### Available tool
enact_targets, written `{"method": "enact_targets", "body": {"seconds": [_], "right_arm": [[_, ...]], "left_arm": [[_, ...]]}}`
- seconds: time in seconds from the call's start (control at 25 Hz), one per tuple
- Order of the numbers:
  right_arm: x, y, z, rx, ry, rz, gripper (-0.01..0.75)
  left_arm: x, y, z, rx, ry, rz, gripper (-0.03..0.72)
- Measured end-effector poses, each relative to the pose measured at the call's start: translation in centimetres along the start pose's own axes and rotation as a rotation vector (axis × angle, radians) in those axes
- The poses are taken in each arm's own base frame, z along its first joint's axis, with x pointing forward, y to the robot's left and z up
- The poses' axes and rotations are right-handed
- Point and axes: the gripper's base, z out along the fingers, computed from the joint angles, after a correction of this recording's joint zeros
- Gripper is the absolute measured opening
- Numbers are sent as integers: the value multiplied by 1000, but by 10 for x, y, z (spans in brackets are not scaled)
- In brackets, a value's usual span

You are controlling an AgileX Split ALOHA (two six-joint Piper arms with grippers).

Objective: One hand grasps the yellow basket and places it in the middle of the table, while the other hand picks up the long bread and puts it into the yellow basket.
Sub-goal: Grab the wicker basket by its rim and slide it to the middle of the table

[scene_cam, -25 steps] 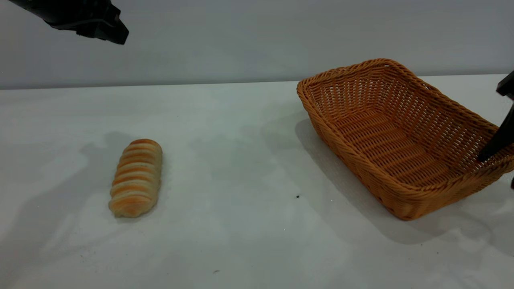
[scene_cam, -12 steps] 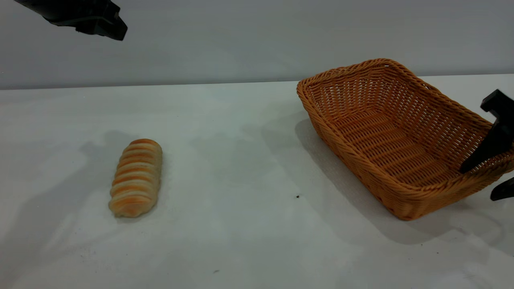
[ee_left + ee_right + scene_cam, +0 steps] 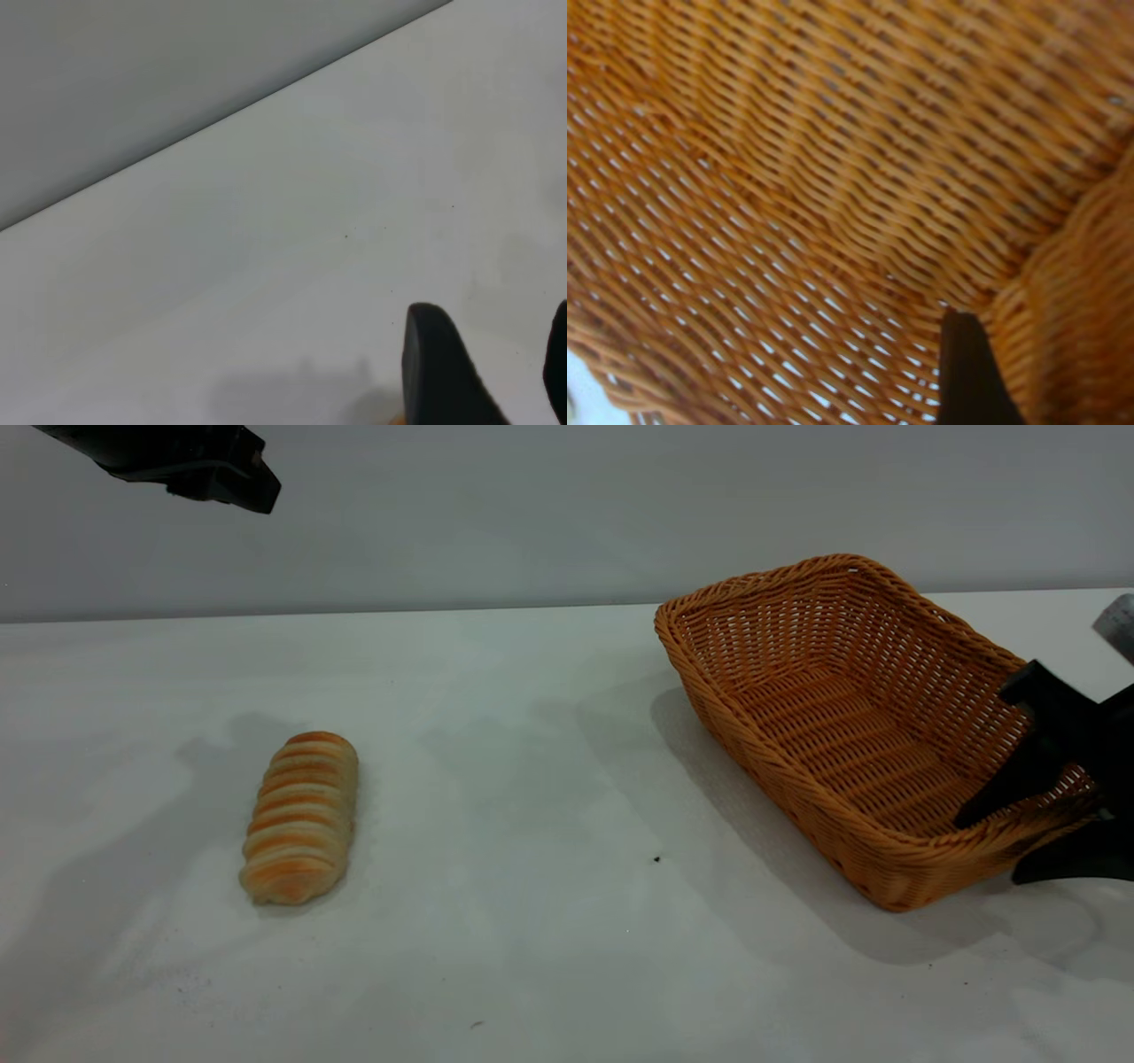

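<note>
Basket (image 3: 850, 717) rim — between right fingers (image 3: 1001, 793)

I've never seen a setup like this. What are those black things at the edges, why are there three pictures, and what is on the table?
The black things are the ends of two robot arms, each tipped with a two-fingered gripper. The wide picture comes from a camera facing the arms; the other two come from cameras on each arm's wrist. On the table lie a long bread and, apart from it, a yellow basket. The right gripper straddles the basket's rim, one finger inside and one outside; its wrist camera sees mostly wicker. I cannot tell whether it has clamped yet. The left gripper hangs open above the table, holding nothing.
</note>
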Motion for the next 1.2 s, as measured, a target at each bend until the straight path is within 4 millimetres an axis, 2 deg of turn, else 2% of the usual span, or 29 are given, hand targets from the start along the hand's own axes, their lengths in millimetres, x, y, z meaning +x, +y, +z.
{"method": "enact_targets", "body": {"seconds": [0.2, 0.4, 0.44, 0.64, 0.84, 1.08, 1.2], "right_arm": [[1, 0, 6, -10, -2, 14, 328], [0, 1, 7, -21, -3, -6, 118], [0, 1, 7, -18, -1, -28, 96], [1, 3, 7, -33, 10, -80, 95], [4, 6, 6, -65, 37, -213, 95], [8, 17, -10, -94, 64, -393, 95], [14, 17, -10, -75, 109, -449, 94]], "left_arm": [[0, 0, 0, 0, 0, -1, 350], [0, 0, 0, 4, 2, -1, 325], [0, -1, 0, 6, 3, -1, 321], [1, -1, 0, 11, 6, -1, 297], [1, -2, 0, 25, 14, 1, 294], [2, -3, 0, 38, 21, 9, 292], [3, -5, 0, 50, 27, 18, 292]]}}
